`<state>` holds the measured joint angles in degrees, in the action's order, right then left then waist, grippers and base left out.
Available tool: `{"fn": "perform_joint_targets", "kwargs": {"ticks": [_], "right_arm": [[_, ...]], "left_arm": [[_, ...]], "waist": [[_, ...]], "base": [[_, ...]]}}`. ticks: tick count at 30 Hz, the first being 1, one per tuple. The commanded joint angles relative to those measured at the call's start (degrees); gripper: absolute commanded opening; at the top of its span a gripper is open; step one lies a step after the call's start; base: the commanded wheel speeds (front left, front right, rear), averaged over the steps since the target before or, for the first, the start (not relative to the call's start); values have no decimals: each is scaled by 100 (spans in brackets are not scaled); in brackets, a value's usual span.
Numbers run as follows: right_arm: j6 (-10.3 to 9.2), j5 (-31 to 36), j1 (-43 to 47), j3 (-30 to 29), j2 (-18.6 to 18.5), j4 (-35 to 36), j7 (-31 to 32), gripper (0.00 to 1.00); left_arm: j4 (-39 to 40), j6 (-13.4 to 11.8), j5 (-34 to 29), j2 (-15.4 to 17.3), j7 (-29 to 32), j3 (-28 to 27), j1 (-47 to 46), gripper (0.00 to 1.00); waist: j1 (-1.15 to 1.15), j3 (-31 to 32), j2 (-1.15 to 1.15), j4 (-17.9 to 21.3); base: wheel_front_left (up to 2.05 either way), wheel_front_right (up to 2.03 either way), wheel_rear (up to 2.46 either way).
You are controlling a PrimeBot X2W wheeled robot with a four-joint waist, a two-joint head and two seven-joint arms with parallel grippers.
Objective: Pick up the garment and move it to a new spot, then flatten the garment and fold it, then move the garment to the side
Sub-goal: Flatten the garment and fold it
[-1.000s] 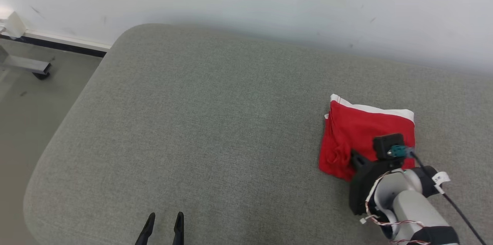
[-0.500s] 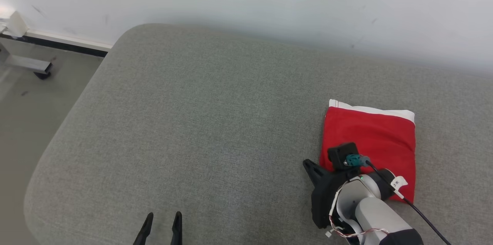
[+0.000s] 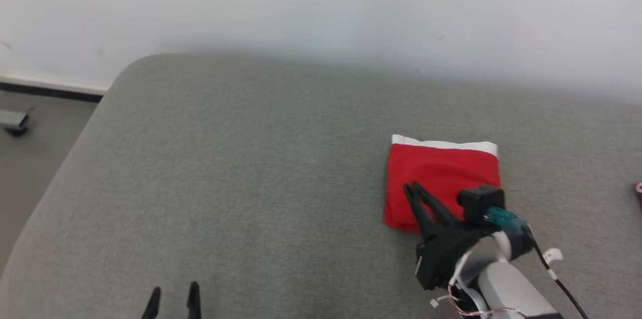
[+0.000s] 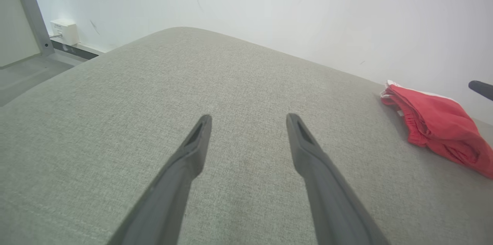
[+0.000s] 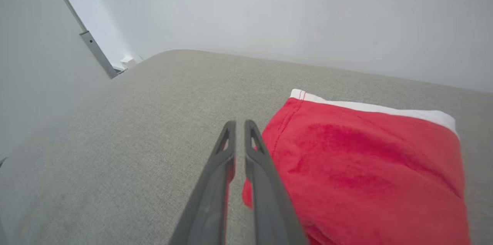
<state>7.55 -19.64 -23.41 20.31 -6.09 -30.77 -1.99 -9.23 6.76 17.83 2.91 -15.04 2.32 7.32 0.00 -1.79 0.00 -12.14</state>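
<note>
The garment is a red cloth with a white band along its far edge, lying folded and flat on the right part of the grey cushion. It also shows at the right of the left wrist view and large in the right wrist view. My right gripper hovers over the garment's left edge, its jaws only a slit apart and holding nothing. Far to the left, at the cushion's near edge, my left gripper stands wide open and empty.
The cushion's rounded left edge drops to the floor, where a caster foot stands. A white wall runs behind the cushion. A small red thing shows at the far right edge.
The head camera has shifted. The garment, bunched under my right gripper a second ago, now lies flat. My right gripper has let it go and swung to its left edge, jaws slightly parted.
</note>
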Motion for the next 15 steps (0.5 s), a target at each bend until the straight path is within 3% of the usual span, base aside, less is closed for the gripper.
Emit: {"fn": "perform_joint_targets", "kwargs": {"ticks": [1,15], "right_arm": [[-17,141,229,-219,-26,172,-98,100],[-18,699,1435,-1347,126,1589,-391,100]], "left_arm": [[71,-15,25,-5,-15,-109,96,100],[274,-81,6,-4,-16,-667,191,100]], "waist": [[0,167,0,340],[0,259,0,1151]], "base": [[0,0,0],[0,0,0]]}}
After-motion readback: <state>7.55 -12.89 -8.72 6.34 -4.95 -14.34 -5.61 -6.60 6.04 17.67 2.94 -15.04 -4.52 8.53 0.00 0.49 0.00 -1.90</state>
